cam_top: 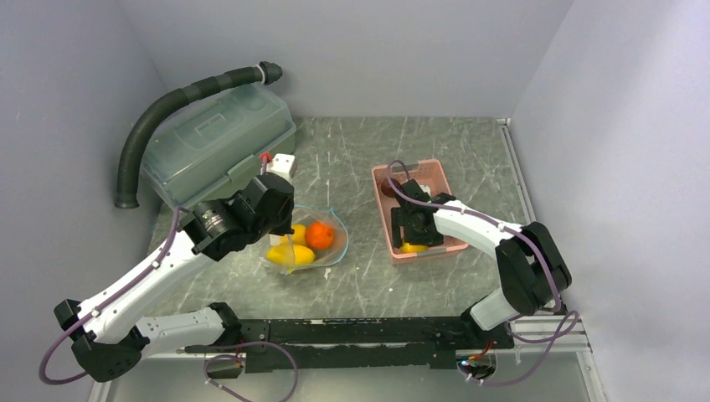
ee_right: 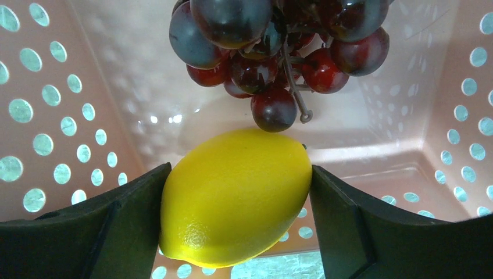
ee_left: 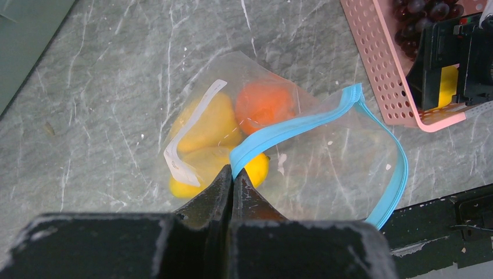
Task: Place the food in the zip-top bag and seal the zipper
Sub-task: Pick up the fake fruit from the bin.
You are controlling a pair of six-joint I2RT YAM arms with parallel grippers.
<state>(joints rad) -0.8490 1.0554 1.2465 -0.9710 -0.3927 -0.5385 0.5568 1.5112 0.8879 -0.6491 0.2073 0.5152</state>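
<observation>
Jaws on zipper, yellow fruit

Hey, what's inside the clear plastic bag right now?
An orange fruit and two yellow pieces lie inside the bag. The left tool, shut on the blue zipper strip, covers part of the lower yellow piece.

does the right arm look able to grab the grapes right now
Probably not yet: the right gripper is shut on a yellow fruit in the pink basket. The grape bunch lies just beyond it, uncovered, so likely reachable once it lets go.
</observation>
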